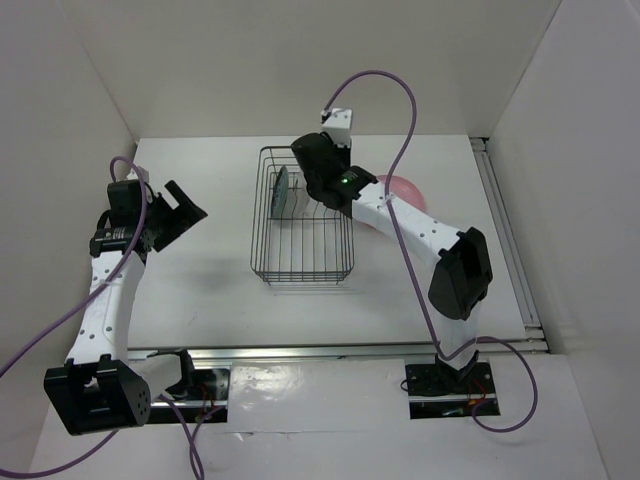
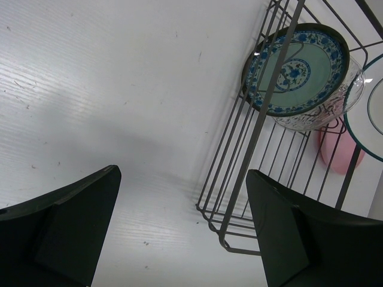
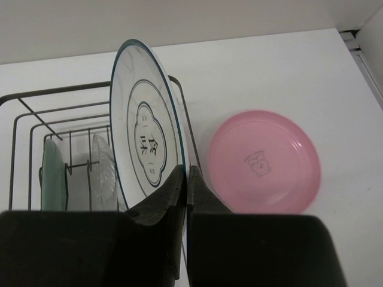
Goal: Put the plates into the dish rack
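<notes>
The wire dish rack (image 1: 300, 275) stands mid-table. The teal-green patterned plate (image 2: 296, 69) and the clear glass plate (image 2: 320, 119) stand upright in its far end, also seen in the right wrist view as the teal plate (image 3: 51, 173) and the glass plate (image 3: 102, 170). My right gripper (image 3: 187, 174) is shut on the rim of the white dark-rimmed plate (image 3: 143, 131) and holds it upright over the rack's right side. The pink plate (image 3: 263, 161) lies flat on the table right of the rack. My left gripper (image 2: 182, 227) is open and empty, left of the rack.
White walls close in the table at the back and both sides. A metal rail (image 1: 505, 240) runs along the table's right edge. The right arm (image 1: 400, 215) reaches over the pink plate (image 1: 408, 190).
</notes>
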`<state>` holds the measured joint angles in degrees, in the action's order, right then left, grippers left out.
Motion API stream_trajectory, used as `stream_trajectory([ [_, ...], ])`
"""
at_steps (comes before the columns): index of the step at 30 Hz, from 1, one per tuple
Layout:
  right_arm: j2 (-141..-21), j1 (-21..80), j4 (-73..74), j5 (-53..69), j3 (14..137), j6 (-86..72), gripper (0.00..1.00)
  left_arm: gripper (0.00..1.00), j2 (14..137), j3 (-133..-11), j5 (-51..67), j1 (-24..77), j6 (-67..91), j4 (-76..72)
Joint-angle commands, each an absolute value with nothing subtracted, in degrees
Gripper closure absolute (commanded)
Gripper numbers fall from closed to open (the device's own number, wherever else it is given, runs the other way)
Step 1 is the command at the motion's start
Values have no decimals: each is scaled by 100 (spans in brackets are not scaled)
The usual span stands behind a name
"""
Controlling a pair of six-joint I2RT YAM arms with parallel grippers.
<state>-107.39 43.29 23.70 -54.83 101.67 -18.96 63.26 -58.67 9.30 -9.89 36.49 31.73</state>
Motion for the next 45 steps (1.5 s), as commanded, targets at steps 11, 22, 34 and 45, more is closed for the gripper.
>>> stream_trajectory([
  [11,-10749,4298,2074,-6056,10468,-1969,100,0,6214,-5985,1055,-1020,3744,3006],
  [22,-11127,4298,2074,-6003,10573,-2083,100,0,6214,-5985,1055,-1020,3744,3006],
  [34,-11417,4465,2136,-5880,10617,-2188,95,0,6214,-5985,1055,-1020,3744,3006],
  [45,-11637,4518,2250,-5880,10723,-2241,92,0,6214,-5985,1055,-1020,3744,3006],
])
